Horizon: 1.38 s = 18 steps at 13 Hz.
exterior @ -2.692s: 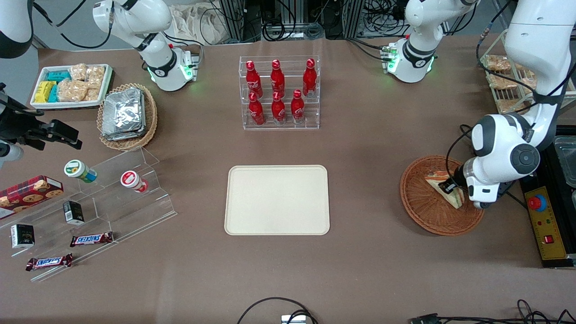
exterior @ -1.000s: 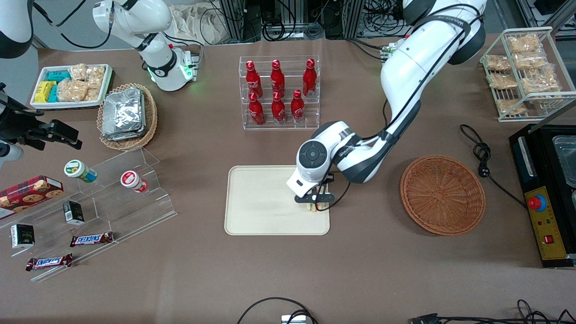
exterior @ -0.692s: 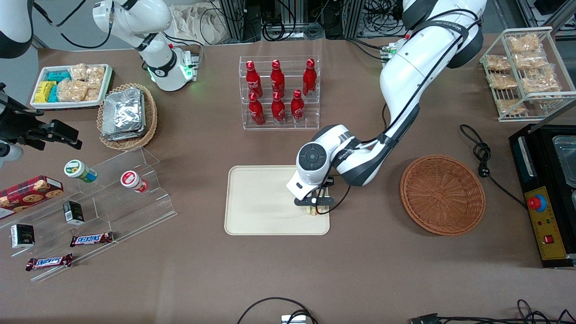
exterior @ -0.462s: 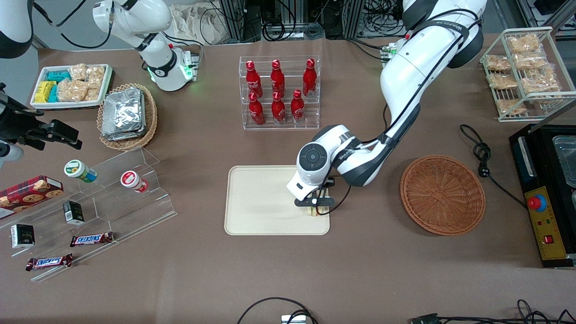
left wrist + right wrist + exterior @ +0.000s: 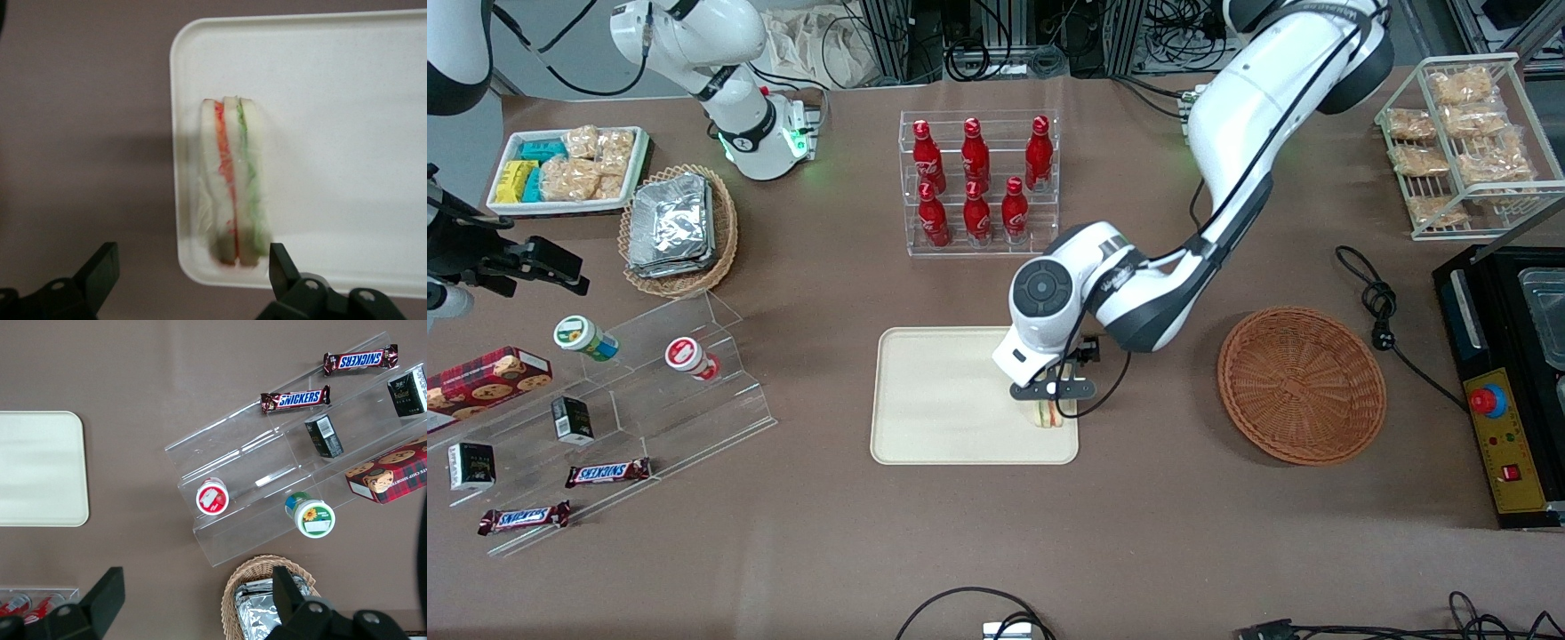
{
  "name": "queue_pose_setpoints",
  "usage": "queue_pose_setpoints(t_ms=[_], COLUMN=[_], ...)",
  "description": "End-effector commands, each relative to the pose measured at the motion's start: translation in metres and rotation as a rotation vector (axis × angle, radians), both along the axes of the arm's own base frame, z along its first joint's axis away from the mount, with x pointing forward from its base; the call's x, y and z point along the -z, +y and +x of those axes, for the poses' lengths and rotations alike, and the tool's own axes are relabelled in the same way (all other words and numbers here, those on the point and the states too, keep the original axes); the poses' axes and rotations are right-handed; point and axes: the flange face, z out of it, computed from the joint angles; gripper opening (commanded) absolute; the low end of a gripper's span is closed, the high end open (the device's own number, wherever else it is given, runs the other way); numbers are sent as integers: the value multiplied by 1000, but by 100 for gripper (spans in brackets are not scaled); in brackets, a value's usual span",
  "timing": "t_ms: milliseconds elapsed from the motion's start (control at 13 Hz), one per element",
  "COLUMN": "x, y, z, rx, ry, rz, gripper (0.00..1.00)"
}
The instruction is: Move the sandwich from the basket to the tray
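Observation:
The sandwich [image 5: 1048, 416] [image 5: 233, 180] stands on edge on the cream tray [image 5: 951, 400] [image 5: 347, 133], by the tray's edge nearest the basket. Its white bread shows orange and green filling lines. My left gripper [image 5: 1050, 397] [image 5: 190, 267] hangs just above it, open, with the fingers [image 5: 100, 267] apart on either side of the sandwich and not touching it. The reddish-brown wicker basket [image 5: 1301, 384] sits beside the tray toward the working arm's end, with nothing in it.
A clear rack of red bottles [image 5: 978, 182] stands farther from the camera than the tray. A tan basket of foil packs [image 5: 679, 229] and an acrylic stepped shelf [image 5: 649, 391] lie toward the parked arm's end. A wire snack rack [image 5: 1463, 142] and a black cable [image 5: 1378, 302] are near the basket.
The sandwich went from the basket to the tray in my gripper. In the last half second the gripper opened and rose slightly, leaving the sandwich standing on the tray.

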Motion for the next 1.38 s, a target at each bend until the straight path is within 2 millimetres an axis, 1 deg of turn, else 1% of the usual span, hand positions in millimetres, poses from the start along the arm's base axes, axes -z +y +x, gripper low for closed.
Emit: queue_pose_setpoints(t_ms=[0,77,154,231,308,385,462,538,692,769,846,923,1077,1154,1231,1308], x=[-63,-83,-98,-108,-117,-130,-140,-150,-181,-193,-204,-211,-212,-211,-207,-206], y=[34,51,75,98,120,134,158,187,237,256,268,273,284,301,322,336], z=[-35,-47,-56,-65,-69,-72,-68,-57,-28,-17,-8,-5,-2,2,8,12], rx=[-23,17,53,68,86,114,124,114,91,111,138,154,137,106,76,81], ry=[7,9,19,37,40,30,53,79,94,110,113,110,109,113,121,125], rz=[14,14,16,8,8,14,19,0,-49,-59,-73,-69,-65,-65,-73,-82], gripper=[100,100,100,100,100,100,100,100,100,100,100,100,100,100,100,100])
